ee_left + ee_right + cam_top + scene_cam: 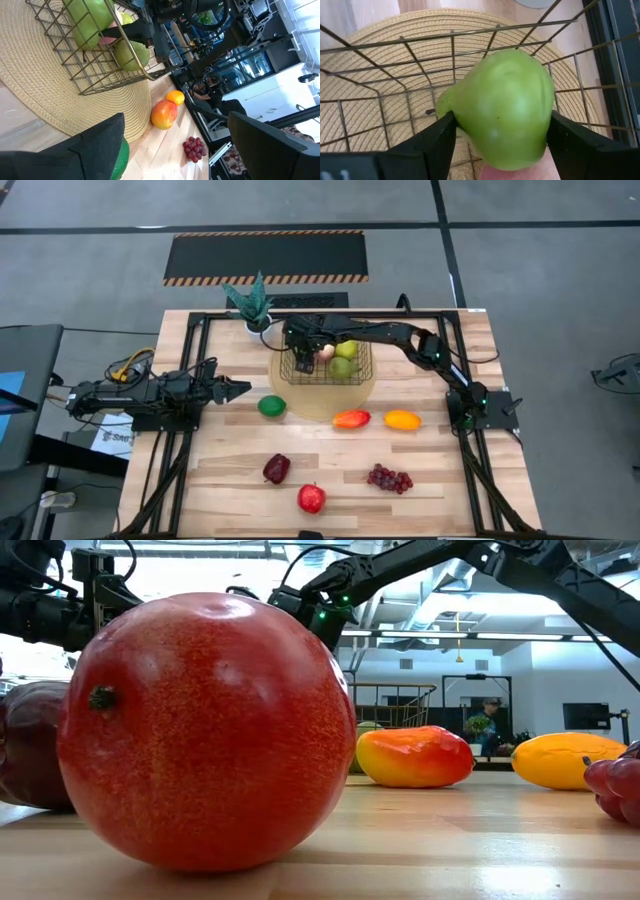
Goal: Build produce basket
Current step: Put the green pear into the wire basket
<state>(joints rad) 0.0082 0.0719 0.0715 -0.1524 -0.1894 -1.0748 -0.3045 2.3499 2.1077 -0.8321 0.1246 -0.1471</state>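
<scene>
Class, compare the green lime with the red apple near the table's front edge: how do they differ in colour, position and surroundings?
The green lime is green; the red apple is red. The lime lies beside the woven mat, just ahead of the left pincer; the apple sits near the table's front edge, far from both pincers. The apple has the dark red fruit nearby; the lime does not. Both are roundish and lie outside the basket.

— What colours do we see on the pale wood bench [230, 470]?
— We see a speckled red apple [311, 498], purple grapes [390, 478], a green lime [271, 406], an orange-red mango [351, 419].
— And in the gold wire basket [310, 373]?
— A green pear [502, 107], over our straw-coloured woven mat [320, 404].
</scene>
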